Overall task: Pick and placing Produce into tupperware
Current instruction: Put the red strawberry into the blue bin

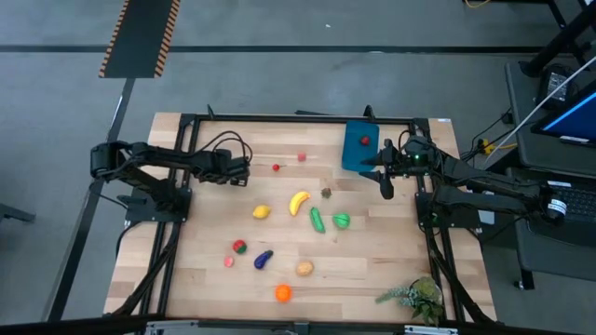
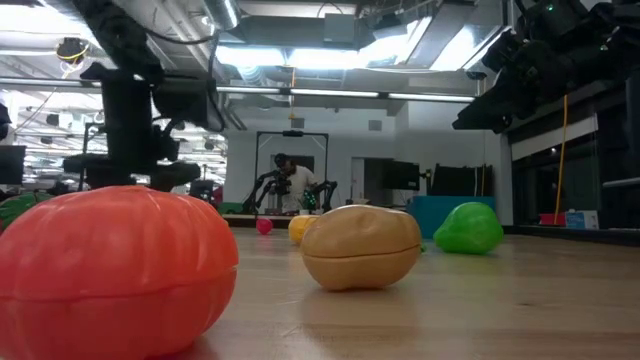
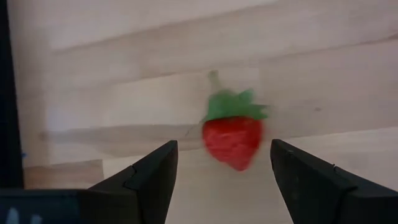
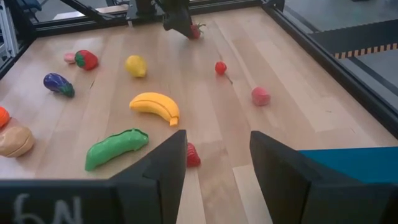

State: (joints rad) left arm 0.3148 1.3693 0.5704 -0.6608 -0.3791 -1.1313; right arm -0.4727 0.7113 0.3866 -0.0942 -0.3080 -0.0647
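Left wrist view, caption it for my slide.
Open left end effector lined up on a red strawberry lying on the wooden table.

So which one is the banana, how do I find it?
Start at the wooden table and look near its middle, a little toward the blue tupperware. The banana lies there between a small yellow lemon and a long green cucumber. It is the only curved yellow piece; the lemon is round.

Grey concrete floor (image 1: 307, 79) surrounds the pale wooden table (image 1: 372, 265); a black-and-orange striped floor mat (image 1: 140, 37) lies far left, under bright ceiling strip lights (image 2: 300, 55).
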